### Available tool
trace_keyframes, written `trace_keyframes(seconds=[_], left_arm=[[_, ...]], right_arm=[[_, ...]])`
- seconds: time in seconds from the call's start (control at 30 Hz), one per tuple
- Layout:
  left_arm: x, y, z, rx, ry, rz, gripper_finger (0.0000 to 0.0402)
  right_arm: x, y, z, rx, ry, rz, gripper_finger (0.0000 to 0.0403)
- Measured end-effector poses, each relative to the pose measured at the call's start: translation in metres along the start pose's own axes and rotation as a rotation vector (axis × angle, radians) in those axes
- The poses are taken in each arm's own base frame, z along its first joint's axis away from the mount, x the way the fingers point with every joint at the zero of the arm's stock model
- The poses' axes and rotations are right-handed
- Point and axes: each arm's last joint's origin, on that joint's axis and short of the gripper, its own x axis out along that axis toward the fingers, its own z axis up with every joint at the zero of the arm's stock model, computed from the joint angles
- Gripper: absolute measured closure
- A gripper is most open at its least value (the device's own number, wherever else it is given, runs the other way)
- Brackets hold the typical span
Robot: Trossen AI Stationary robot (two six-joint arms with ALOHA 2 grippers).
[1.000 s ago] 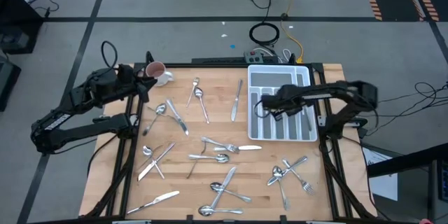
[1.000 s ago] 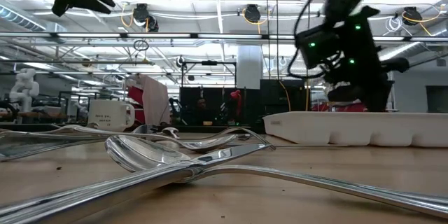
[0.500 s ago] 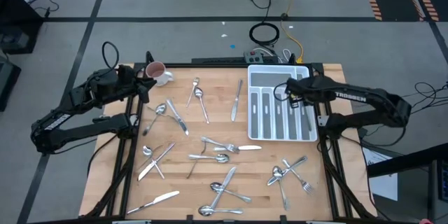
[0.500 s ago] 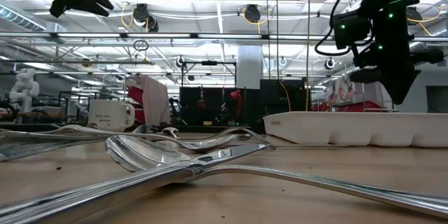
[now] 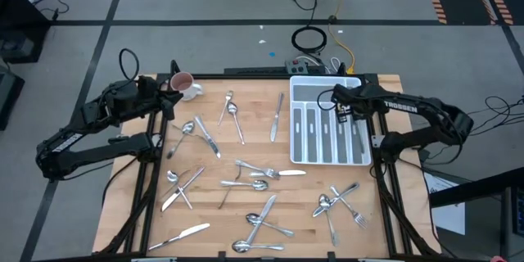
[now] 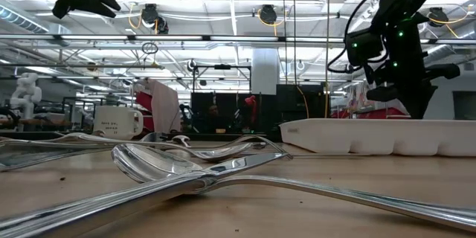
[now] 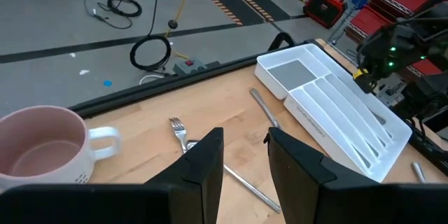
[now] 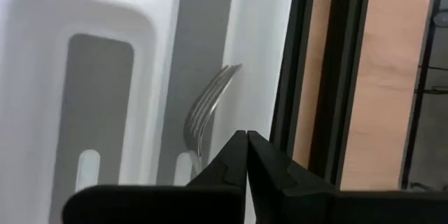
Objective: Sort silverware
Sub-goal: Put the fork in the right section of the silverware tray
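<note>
Glossy metal silverware (image 5: 260,184) — matt wood table (image 5: 254,123)

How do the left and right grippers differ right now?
The left gripper has its fingers apart; the right gripper is shut, fingers pressed together. The left hovers over the table's far left part near the mug, above loose silverware; the right sits over the white tray, with a fork lying in the slot below it. The left faces across the table; the right points down. Neither holds anything.
</note>
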Motion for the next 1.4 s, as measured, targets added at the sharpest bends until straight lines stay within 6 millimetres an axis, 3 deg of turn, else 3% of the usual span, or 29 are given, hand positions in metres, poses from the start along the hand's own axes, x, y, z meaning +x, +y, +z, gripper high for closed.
trace_keyframes(seconds=[0.3, 0.63, 1.03, 1.4], left_arm=[[0.000, 0.000, 0.000, 0.000, 0.000, 0.001, 0.0284], [0.000, 0.000, 0.000, 0.000, -0.003, 0.004, 0.0284], [0.000, 0.000, 0.000, 0.000, -0.007, 0.014, 0.0284], [0.000, 0.000, 0.000, 0.002, -0.007, 0.014, 0.0284]], right_arm=[[0.011, 0.007, 0.002, -0.020, 0.023, -0.022, 0.0403], [0.036, 0.010, -0.018, -0.018, 0.091, 0.032, 0.0403], [0.019, 0.019, -0.004, -0.062, 0.025, 0.115, 0.0403], [0.017, 0.020, -0.001, -0.097, 0.007, 0.134, 0.0403]])
